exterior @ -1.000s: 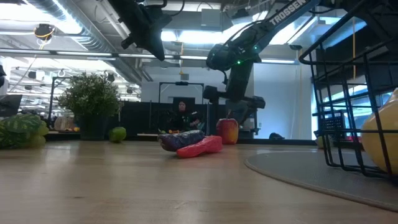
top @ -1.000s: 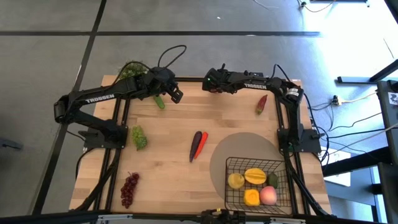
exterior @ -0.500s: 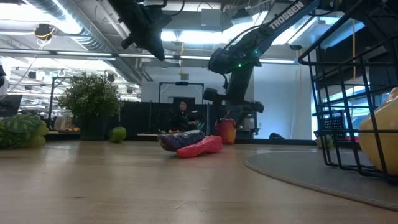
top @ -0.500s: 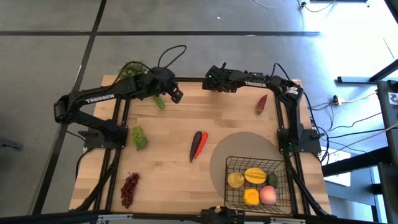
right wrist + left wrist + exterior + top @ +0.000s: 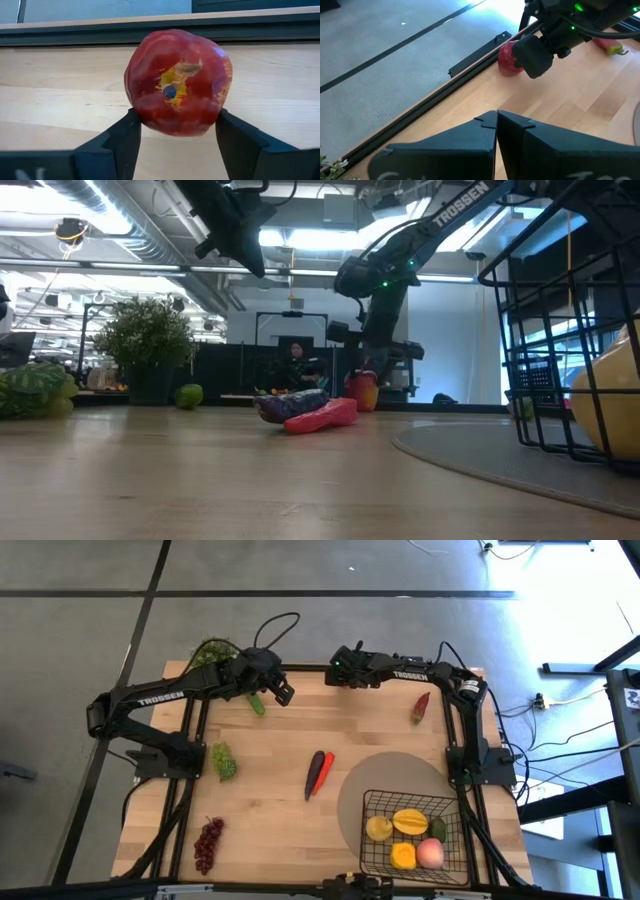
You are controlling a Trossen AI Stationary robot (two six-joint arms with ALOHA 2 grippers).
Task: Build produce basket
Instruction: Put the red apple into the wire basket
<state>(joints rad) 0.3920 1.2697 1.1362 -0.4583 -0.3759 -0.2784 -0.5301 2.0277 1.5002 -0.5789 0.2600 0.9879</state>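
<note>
**Colours on the table**

The red apple [image 5: 178, 82] bore a yellow patch with a blue dot, held between the black fingers of the right hand [image 5: 176, 131]. The table [image 5: 290, 740] was pale striped wood, with a grey round mat [image 5: 385, 775]. The black basket [image 5: 412, 834] held yellow, orange and pink fruit. Green grapes [image 5: 223, 761], dark red grapes [image 5: 207, 841] and a red chili [image 5: 420, 707] lay about.

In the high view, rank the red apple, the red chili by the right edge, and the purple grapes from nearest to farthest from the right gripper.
1. Red apple: between the right gripper's fingers at the table's far edge.
2. Red chili: to the right, near the right arm's base.
3. Purple grapes: near-left corner, farthest away.
</note>
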